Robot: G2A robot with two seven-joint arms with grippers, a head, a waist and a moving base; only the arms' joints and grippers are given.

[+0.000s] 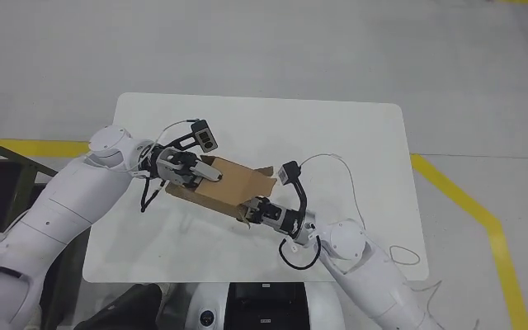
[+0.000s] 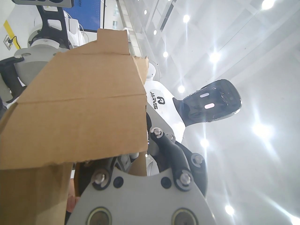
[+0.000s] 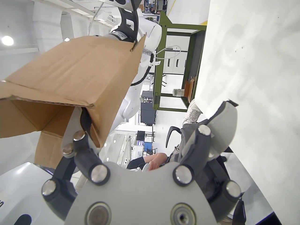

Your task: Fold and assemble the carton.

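A brown carton (image 1: 231, 183) is held tilted above the middle of the white table (image 1: 330, 132), partly formed, its flaps loose at the right end. My left gripper (image 1: 202, 172) is at its left end, fingers shut on a carton wall. In the left wrist view the carton (image 2: 82, 108) covers one finger, and cardboard sits in the left gripper (image 2: 138, 151). My right gripper (image 1: 254, 210) is at the carton's near corner. In the right wrist view the right gripper (image 3: 152, 113) is open wide, one finger (image 3: 80, 120) against the open end of the carton (image 3: 77, 71).
A thin white cable (image 1: 346, 177) lies across the table to the right of the carton. A green rack (image 3: 178, 66) stands beyond the table's left edge. Yellow floor tape (image 1: 462, 194) runs past the right side. The table's far half is bare.
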